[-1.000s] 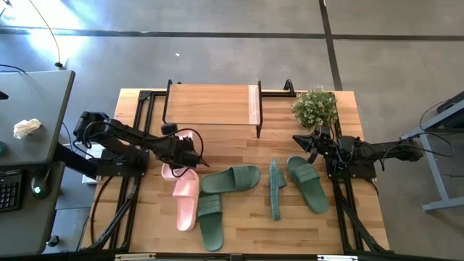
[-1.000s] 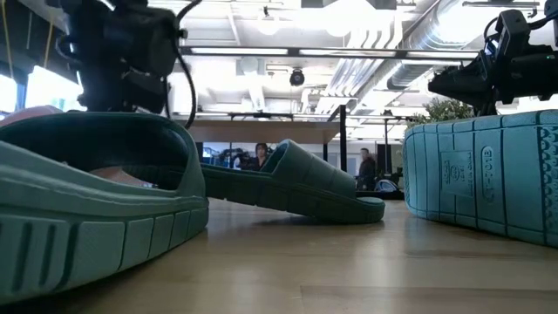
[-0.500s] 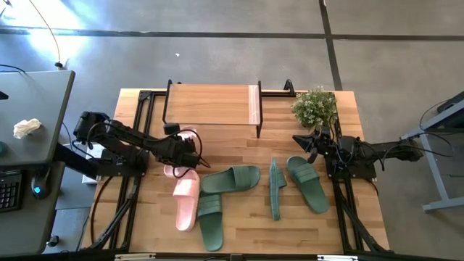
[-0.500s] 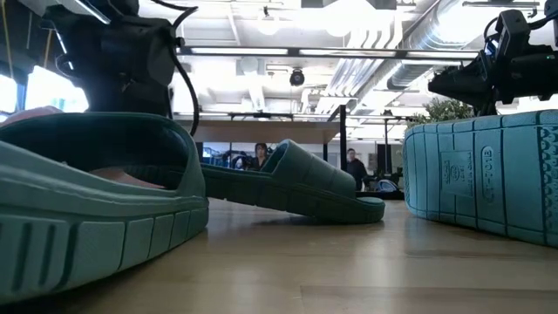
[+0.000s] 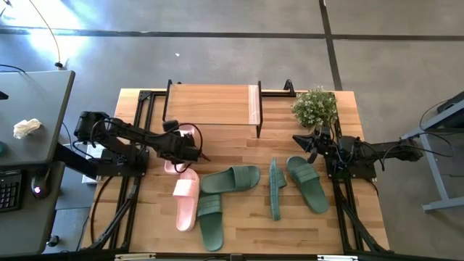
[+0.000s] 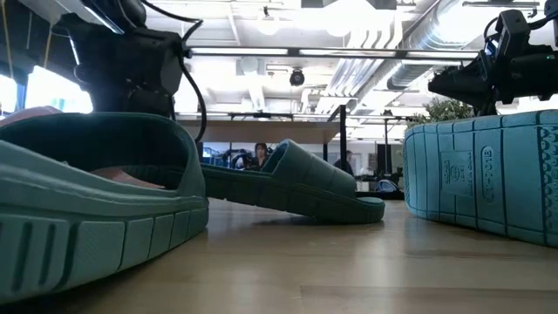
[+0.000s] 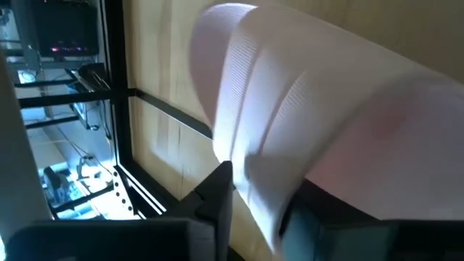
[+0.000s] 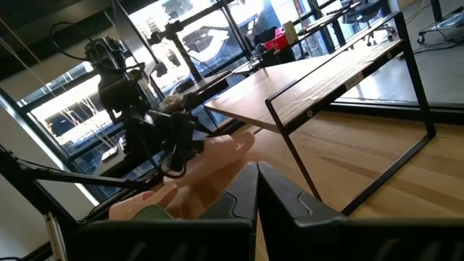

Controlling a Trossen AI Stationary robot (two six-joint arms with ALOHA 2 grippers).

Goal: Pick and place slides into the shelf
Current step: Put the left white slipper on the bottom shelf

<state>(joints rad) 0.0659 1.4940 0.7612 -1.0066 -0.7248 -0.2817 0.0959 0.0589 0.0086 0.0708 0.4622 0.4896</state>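
Light wooden plank table (image 5: 239, 225) on a grey concrete floor; low view looks into an open office with ceiling ducts. Low shelf with light wooden plank top and thin black metal frame (image 5: 212, 104) stands at the table's far edge, a small green potted plant (image 5: 315, 106) beside it. Left gripper (image 5: 194, 151) opening at one light pink rubber slide with ribbed strap (image 5: 183, 135), just in front of the shelf's left end; left arm stretches low across from the left. Second pink slide (image 5: 185, 201) lies on the table below, touching two dark green slides (image 5: 230, 179). Two more green slides (image 5: 307, 183) lie near the right gripper (image 5: 300, 139), fingers pressed together, arm waiting by the plant.
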